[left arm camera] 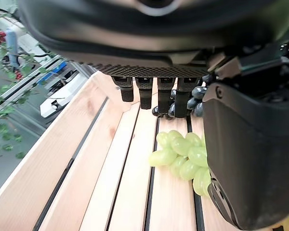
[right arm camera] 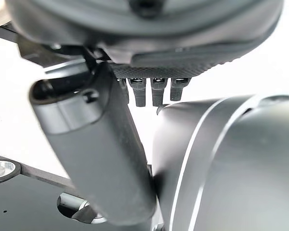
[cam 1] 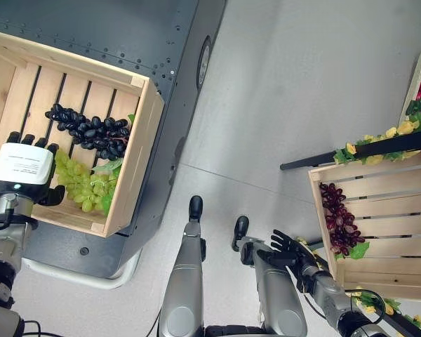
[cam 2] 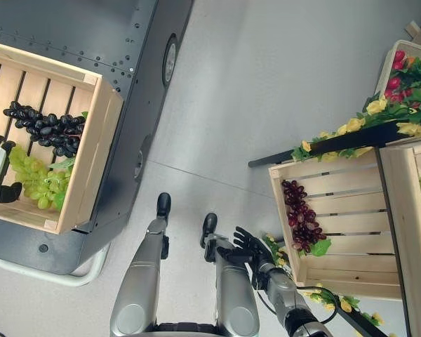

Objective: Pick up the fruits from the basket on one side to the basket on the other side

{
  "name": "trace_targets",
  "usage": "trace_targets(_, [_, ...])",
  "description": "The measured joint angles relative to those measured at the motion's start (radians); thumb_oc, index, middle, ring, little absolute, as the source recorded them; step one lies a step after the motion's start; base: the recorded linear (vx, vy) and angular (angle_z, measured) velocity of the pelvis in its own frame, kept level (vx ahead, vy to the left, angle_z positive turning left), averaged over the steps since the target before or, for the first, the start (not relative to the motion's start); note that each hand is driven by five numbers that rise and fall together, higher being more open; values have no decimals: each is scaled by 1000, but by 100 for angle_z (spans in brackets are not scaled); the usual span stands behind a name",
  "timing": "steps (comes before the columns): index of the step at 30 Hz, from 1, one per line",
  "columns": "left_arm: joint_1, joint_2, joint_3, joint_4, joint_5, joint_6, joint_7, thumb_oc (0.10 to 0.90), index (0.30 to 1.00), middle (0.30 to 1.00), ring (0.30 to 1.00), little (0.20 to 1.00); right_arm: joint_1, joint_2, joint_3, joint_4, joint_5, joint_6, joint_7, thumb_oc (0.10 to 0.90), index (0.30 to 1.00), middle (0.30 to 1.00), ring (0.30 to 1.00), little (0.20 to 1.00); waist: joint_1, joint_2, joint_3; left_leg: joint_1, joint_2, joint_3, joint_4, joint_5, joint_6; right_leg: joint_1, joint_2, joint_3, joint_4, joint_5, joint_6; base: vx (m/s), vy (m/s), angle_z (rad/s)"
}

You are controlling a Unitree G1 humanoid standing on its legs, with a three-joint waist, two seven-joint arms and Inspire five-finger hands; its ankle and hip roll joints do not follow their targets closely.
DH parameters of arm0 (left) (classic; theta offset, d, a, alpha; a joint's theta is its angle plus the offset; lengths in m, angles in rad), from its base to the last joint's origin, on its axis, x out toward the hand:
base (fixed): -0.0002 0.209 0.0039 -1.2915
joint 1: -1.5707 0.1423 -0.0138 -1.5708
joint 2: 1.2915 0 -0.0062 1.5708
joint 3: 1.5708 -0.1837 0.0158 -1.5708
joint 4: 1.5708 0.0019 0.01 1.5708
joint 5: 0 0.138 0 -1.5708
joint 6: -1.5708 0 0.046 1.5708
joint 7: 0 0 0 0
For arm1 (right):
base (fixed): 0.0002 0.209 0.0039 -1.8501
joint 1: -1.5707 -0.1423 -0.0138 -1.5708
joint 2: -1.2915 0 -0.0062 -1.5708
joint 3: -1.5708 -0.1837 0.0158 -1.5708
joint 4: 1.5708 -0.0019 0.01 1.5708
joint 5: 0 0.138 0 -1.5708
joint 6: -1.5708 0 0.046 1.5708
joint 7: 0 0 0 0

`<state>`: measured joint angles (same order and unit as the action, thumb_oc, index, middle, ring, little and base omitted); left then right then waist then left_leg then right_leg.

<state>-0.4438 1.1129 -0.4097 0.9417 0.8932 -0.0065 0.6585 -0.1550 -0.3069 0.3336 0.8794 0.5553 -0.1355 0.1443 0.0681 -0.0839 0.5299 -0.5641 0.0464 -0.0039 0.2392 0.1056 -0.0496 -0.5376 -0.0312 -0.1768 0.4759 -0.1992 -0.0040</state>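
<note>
The left hand [cam 1: 22, 172] hovers inside the left crate [cam 1: 142, 147] with fingers [left arm camera: 145, 94] straight and apart over the green grapes [cam 1: 81, 184], beside the black grapes [cam 1: 91, 131], seemingly lining up a grasp, while the right hand [cam 1: 289, 247] idles spread-fingered near the right crate [cam 1: 321, 210] holding red grapes [cam 1: 340, 226]

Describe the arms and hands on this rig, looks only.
Silver-grey tubular arms ending in dark hands. The left hand has a white labelled cover on its back and black fingers. The right hand is all black with slim fingers and a dark wrist section.
</note>
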Motion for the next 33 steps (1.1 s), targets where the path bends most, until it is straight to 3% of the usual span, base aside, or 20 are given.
trace_targets(8, [-62,0,-49,15,1,2,-23,800,900,900,900,900,-1,0,1,1,0,0,0,800,900,900,900,900,1,-2,0,-5,0,-2,4,0,3,-2,1,0,0,0,1,0,0,0])
trace_targets(22, [-104,2,-92,-2,44,-6,-170,800,900,900,900,900,-6,0,5,-1,1,1,-1,800,900,900,900,900,-6,-11,-1,-20,-3,-1,9,-1,5,-14,-1,3,-4,4,6,-2,4,0])
trace_targets(33, [-129,95,-136,-53,95,-133,-190,800,900,900,900,900,-16,0,4,3,1,0,-1,800,900,900,900,900,-19,-17,-1,-31,-10,-12,12,0,7,-17,-4,-4,-4,6,8,-3,-3,2])
